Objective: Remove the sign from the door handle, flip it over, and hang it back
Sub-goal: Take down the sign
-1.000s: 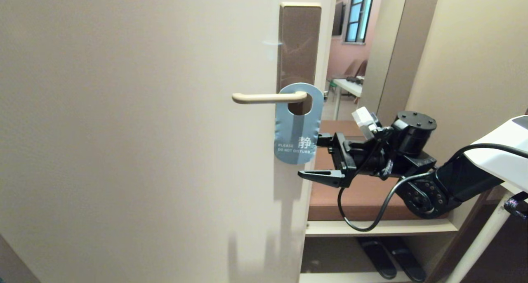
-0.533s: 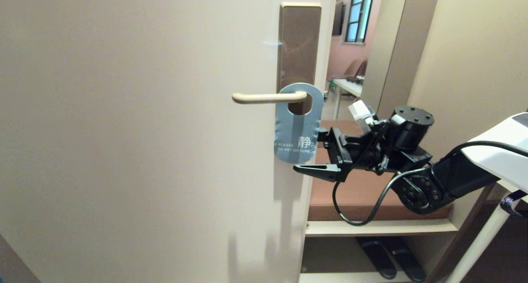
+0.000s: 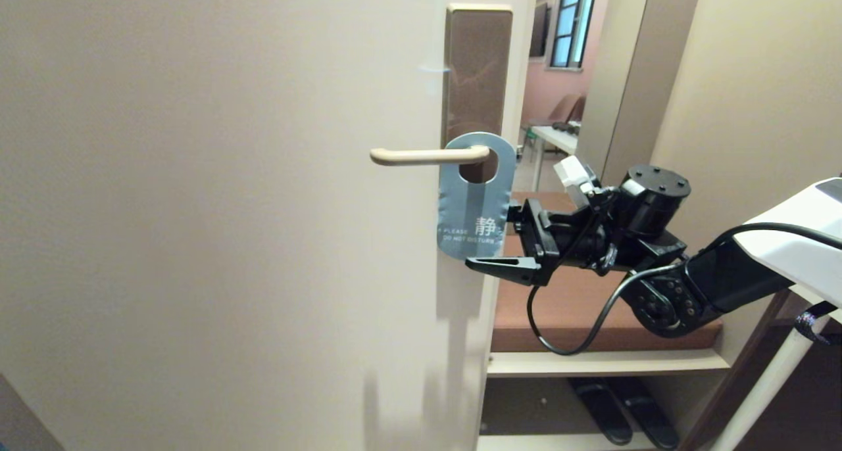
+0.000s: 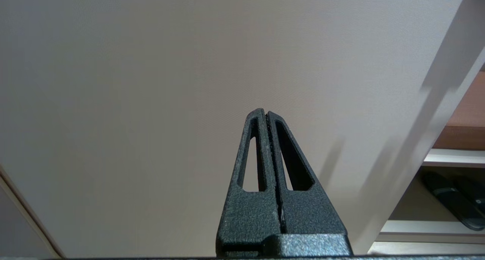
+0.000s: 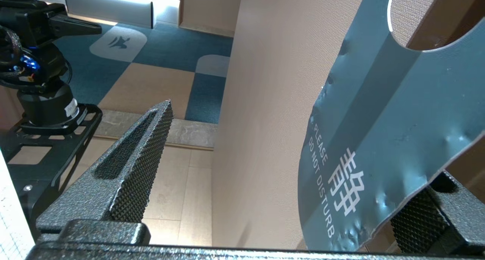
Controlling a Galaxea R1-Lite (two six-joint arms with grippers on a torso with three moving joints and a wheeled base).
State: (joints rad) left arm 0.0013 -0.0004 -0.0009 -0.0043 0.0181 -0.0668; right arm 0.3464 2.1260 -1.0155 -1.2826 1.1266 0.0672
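Since a second ago, right gripper (image 3: 495, 244) has crept up and leftward. Left gripper (image 4: 265, 119) faces the door (image 3: 217, 208), fingers clenched on nothing. On the door handle (image 3: 427, 155) hangs the sign (image 3: 475, 201), blue face out, its lower edge between the right fingers (image 5: 140, 154), which are spread wide.

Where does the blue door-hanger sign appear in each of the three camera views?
Head view: sign hangs centre, from the door handle.
Left wrist view: not in it.
Right wrist view: sign fills the right side, between the open right gripper fingers.
Shared landmark: the cream door.
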